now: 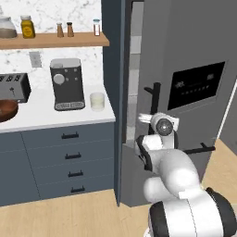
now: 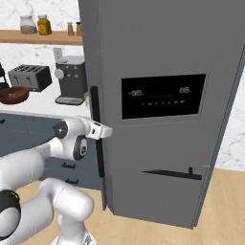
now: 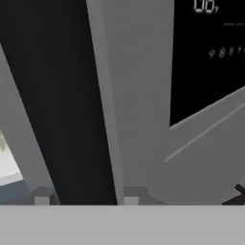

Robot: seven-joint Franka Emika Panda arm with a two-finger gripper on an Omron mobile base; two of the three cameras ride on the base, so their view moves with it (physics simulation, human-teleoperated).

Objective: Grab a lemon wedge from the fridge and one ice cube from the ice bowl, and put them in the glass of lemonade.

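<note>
Fridge (image 2: pixel 158 62) door stands slightly ajar, its tall black handle (image 3: pixel 72 105) running up between your fingers (image 3: pixel 86 198), which look closed on it, presumably to swing the door wider. You'll find the glass (image 1: pixel 97 101) on the surface (image 1: pixel 41 115) well off beside them; no lemon wedge visible yet.

- The fridge (image 2: pixel 158 57) has a matt, dark grey, metal-looking skin, smooth all over.
- Its display panel (image 2: pixel 162 95) is glossy black, like glass or plastic.
- The bar handle (image 2: pixel 97 143) looks like smooth black plastic or coated metal.
- The ice bowl (image 1: pixel 5 111) is reddish-brown wood with a soft sheen.
- The glass of lemonade (image 1: pixel 97 101) is clear and pale, smooth-walled.
- The desk (image 1: pixel 41 115) top is plain white and smooth; the drawers (image 1: pixel 69 157) below are matt blue-grey.
- The shelf (image 1: pixel 55 40) and floor (image 1: pixel 69 217) look like light wood.
- The wall (image 1: pixel 46 9) behind is marble-veined white.
- The toaster (image 2: pixel 29 76) and coffee machine (image 1: pixel 67 84) look like dull grey metal with black parts.
</note>
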